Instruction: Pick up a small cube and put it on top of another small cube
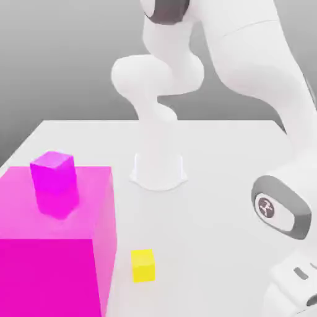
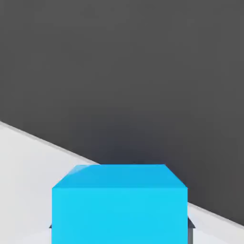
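The small cube (image 2: 119, 205), plain cyan, sits very close in the hand view. My gripper (image 2: 119, 232) is shut on it, with a dark sliver of a finger showing at each of its two sides. Another small cube (image 1: 143, 265), bright yellow, rests on the white table near the front, just to the exterior view's right of the huge magenta block (image 1: 56, 247). The arm's forearm and wrist (image 1: 282, 213) reach down at the exterior view's right, well to the right of the yellow cube.
A small magenta cube (image 1: 54, 181) stands on top of the huge magenta block at the exterior view's left. The robot's white base (image 1: 158, 168) is at the back middle of the table (image 1: 210, 235). White table surface lies between the yellow cube and the arm.
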You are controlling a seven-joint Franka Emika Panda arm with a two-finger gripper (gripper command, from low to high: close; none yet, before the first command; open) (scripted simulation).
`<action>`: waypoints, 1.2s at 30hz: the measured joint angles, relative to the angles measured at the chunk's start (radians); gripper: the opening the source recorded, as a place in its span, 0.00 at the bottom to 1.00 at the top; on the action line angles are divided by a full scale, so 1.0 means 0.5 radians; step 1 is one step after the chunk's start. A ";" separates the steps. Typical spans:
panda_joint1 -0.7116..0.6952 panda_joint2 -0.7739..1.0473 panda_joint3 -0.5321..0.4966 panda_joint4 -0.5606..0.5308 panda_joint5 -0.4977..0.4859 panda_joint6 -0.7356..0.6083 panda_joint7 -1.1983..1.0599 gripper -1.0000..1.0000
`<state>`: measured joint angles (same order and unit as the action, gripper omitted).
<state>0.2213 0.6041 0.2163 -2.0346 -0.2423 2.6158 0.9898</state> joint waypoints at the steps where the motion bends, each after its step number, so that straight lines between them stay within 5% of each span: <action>1: -0.013 -0.061 0.018 -0.015 0.022 -0.046 -0.015 0.00; 20: -0.381 -0.942 -0.058 -0.745 0.832 -0.068 0.651 0.00; 28: -0.578 -1.205 -0.132 -1.086 0.820 0.003 1.257 0.00; 36: -0.826 -1.381 -0.190 -1.422 0.563 0.101 2.013 0.00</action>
<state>-0.1916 -0.0863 0.1213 -2.7455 0.0392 2.6661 1.9964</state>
